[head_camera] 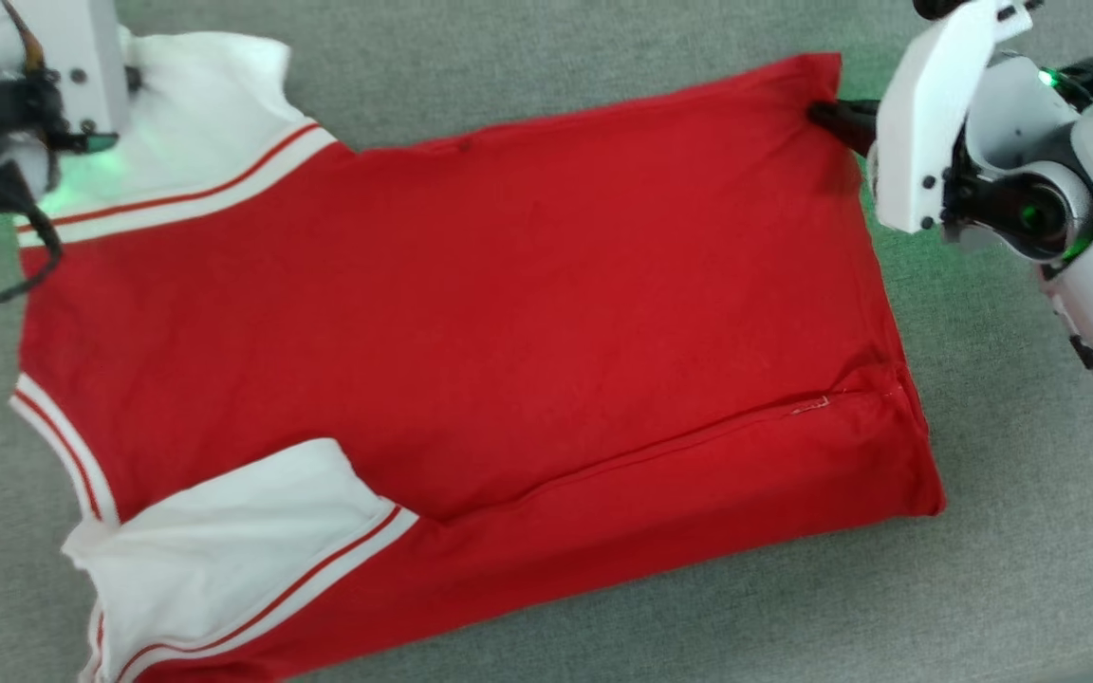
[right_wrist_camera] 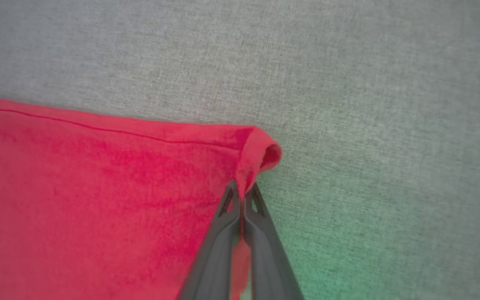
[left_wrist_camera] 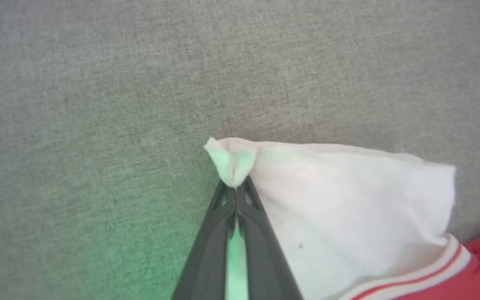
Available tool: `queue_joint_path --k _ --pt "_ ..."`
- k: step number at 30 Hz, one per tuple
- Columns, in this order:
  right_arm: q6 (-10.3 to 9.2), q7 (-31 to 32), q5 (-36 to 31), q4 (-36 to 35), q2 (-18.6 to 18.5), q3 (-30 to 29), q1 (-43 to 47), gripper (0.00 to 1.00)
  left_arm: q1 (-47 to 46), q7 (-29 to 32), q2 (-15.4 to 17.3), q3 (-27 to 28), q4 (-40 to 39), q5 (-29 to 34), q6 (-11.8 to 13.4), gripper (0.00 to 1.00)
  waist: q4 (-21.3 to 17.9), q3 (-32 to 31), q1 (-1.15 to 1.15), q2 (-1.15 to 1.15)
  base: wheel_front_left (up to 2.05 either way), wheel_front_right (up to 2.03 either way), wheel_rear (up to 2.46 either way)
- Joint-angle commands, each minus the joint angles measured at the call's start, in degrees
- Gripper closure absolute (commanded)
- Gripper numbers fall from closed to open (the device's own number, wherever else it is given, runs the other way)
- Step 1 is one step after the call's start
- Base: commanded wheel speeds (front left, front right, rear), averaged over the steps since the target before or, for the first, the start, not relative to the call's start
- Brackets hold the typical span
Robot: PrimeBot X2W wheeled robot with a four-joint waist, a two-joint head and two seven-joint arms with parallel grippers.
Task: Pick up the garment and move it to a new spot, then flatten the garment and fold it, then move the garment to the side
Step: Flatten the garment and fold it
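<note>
The garment (head_camera: 471, 313), a red T-shirt with white sleeves and striped trim, lies spread on the grey cloth surface, its near long side folded over. At the far left my left gripper (left_wrist_camera: 236, 186) is shut on the tip of the garment's white sleeve (left_wrist_camera: 348, 208); in the head view that arm's wrist covers the sleeve's corner (head_camera: 195, 104). At the far right my right gripper (right_wrist_camera: 242, 192) is shut on the garment's red hem corner (right_wrist_camera: 261, 152), its dark fingers (head_camera: 841, 121) reaching in from the right.
Grey fabric surface (head_camera: 556, 57) lies all around the garment. The other white sleeve (head_camera: 224, 541) rests at the near left. The right arm's white body (head_camera: 1059, 190) stands at the right edge.
</note>
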Motion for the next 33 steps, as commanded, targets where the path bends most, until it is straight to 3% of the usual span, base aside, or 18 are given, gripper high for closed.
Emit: queue_joint_path --k 1,15,20,26,33 --pt "-0.06 -0.46 0.28 0.32 -0.68 0.39 0.62 1.0 1.97 0.29 -0.77 -0.41 0.33 -0.4 -0.59 1.0 0.97 -1.31 0.0 0.0 0.0 0.0 0.0" --pt "-0.06 -8.83 2.8 -5.81 -9.57 5.99 4.62 1.0 4.5 -5.66 -1.07 1.93 -0.67 -2.63 -4.8 1.0 6.47 -11.38 0.0 0.0 0.0 0.0 0.0" --pt "-0.06 -11.21 4.07 -9.15 -12.93 7.51 8.18 1.0 8.34 -7.19 0.1 2.66 -3.77 -4.32 -5.01 1.0 7.74 -15.06 0.0 0.0 0.0 0.0 0.0" --pt "-0.06 -13.49 5.31 -13.51 -17.43 7.98 14.26 1.0 15.5 -6.93 3.74 2.01 -11.93 -5.54 -1.9 1.0 9.16 -18.47 0.0 0.0 0.0 0.0 0.0" --pt "-0.06 -15.22 7.21 -17.37 -21.18 6.34 22.4 1.0 25.88 -6.4 9.45 1.49 -28.25 -7.98 5.64 1.0 10.68 -20.49 0.0 0.0 0.0 0.0 0.0"
